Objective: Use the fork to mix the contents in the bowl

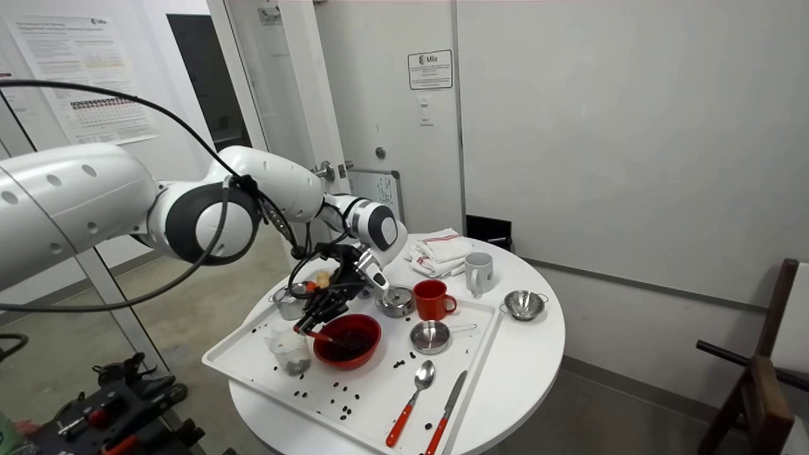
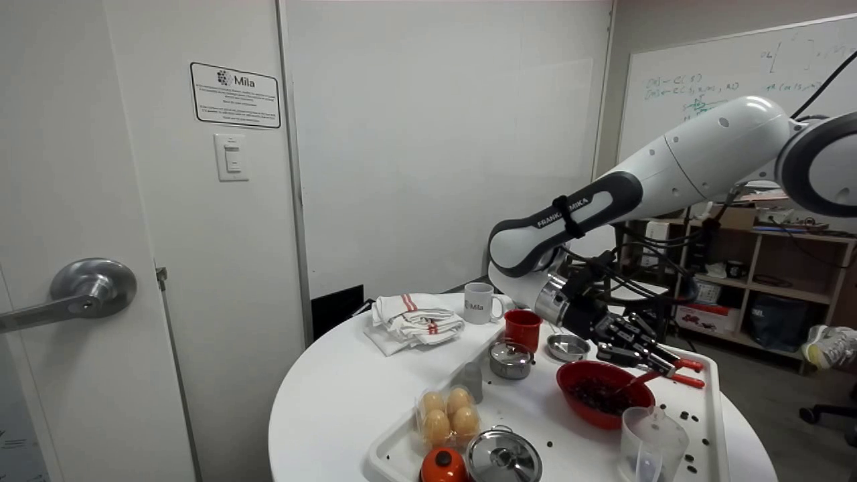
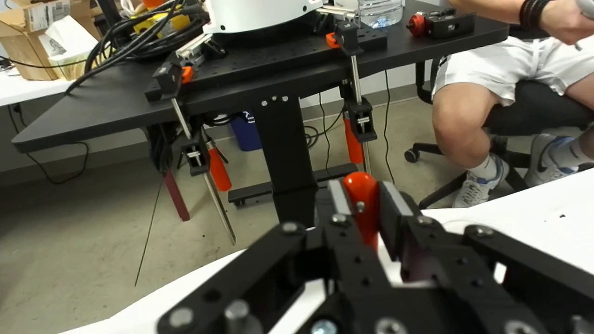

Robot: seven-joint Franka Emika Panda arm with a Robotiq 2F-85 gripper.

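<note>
My gripper is shut on the fork's red handle, with the handle's rounded end showing between the pads in the wrist view, where the fork stands in the jaws. In an exterior view the fork slants down from the fingertips over the rim of the red bowl. Its metal end goes into the contents, a dark blackish mass, and the tines are hidden there. The bowl sits on the white tray, with my gripper above and beside its rim. The wrist view does not show the bowl.
Close beside the bowl stands a clear plastic cup. A red mug, a lidded pot and a small pan surround it. A spoon, knife and scattered dark beans lie on the tray. Eggs sit farther off.
</note>
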